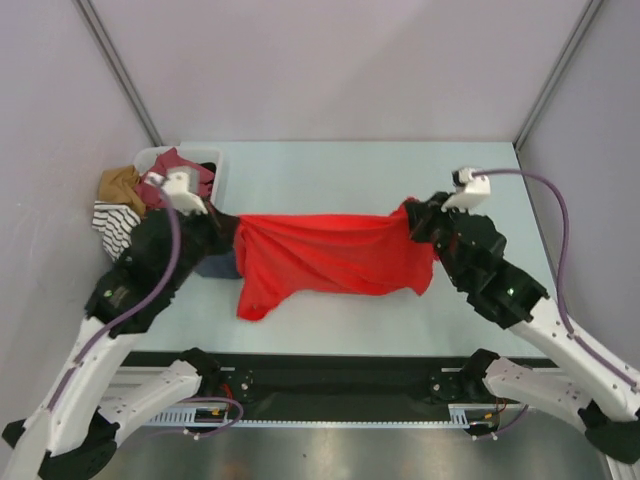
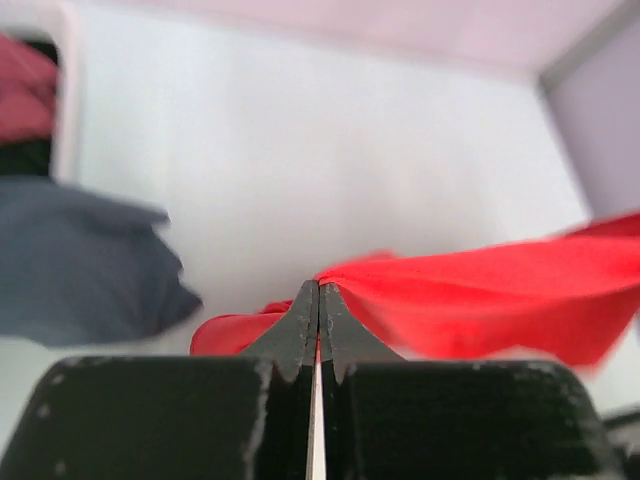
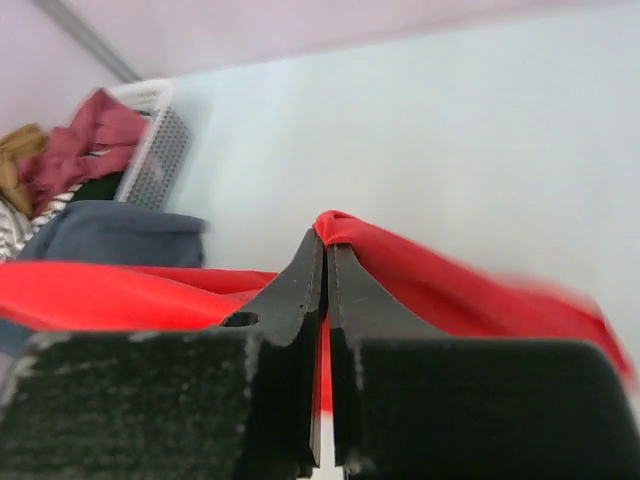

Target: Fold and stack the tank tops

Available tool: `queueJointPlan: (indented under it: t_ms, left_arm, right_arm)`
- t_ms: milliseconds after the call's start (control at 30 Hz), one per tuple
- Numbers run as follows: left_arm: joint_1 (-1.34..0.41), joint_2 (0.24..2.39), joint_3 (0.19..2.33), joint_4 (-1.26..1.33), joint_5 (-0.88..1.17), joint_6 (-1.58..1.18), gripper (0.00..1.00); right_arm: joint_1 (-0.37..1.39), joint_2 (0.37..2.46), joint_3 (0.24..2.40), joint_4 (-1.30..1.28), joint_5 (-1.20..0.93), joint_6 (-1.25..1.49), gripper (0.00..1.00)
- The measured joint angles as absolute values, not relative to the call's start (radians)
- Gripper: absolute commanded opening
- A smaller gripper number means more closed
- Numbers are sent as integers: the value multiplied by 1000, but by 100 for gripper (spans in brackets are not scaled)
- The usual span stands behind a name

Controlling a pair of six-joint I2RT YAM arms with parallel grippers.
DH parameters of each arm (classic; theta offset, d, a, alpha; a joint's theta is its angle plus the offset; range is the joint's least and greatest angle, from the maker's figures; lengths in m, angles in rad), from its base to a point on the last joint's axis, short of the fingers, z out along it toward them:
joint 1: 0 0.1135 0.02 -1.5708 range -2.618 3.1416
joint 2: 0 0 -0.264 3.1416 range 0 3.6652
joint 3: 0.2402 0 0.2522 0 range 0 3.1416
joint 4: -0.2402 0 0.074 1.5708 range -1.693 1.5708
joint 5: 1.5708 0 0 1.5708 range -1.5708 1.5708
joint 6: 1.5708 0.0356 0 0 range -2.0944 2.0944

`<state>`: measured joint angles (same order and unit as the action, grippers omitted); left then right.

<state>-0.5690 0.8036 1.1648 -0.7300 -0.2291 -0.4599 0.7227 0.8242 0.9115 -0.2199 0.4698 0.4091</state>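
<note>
The red tank top hangs stretched between my two grippers above the table, its lower edge sagging at the left. My left gripper is shut on its left end; the left wrist view shows the jaws pinching red cloth. My right gripper is shut on its right end; the right wrist view shows the jaws closed on a red fold. The navy tank top lies under my left arm, mostly hidden; it shows as a dark blue heap in the left wrist view and in the right wrist view.
A white plastic basket stands at the back left with maroon, tan and striped clothes spilling over it. It also shows in the right wrist view. Grey walls close the table on three sides.
</note>
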Motion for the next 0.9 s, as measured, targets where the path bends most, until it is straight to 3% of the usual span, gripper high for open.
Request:
queueJointPlan:
  t_ms: [167,267,333,400,500,667,800,900]
  left_arm:
    - [-527,801,1399,-761,-349,-435,0]
    - [-440,818,1407,-763,-358,-432,0]
    - [-384,843,1370,-762,-344,-430,0]
    - [-334,879,1305,-758,-317,-423,0]
    - [-297,934,1216,-759,-282,-411,0]
    - [-267,976,1158,-773,-278,-380,0]
    - [-250,967,1158,-763,-284,-353,0]
    - [-247,967,1149,-748,-283,-337,0]
  right_arm:
    - [921,1121,1303,-259,633,263,3]
    - [913,1287,1430,-272,646,250,54]
    - [886,1354,1419,-291,620,257,70]
    - [844,1390,1368,-312,575,268,75]
    - [760,1383,1243,-317,467,303,76]
    - [655,1279,973,-294,297,359,63]
    - [638,1159,780,-270,155,398,55]
    - [648,1053,655,-260,48,450,55]
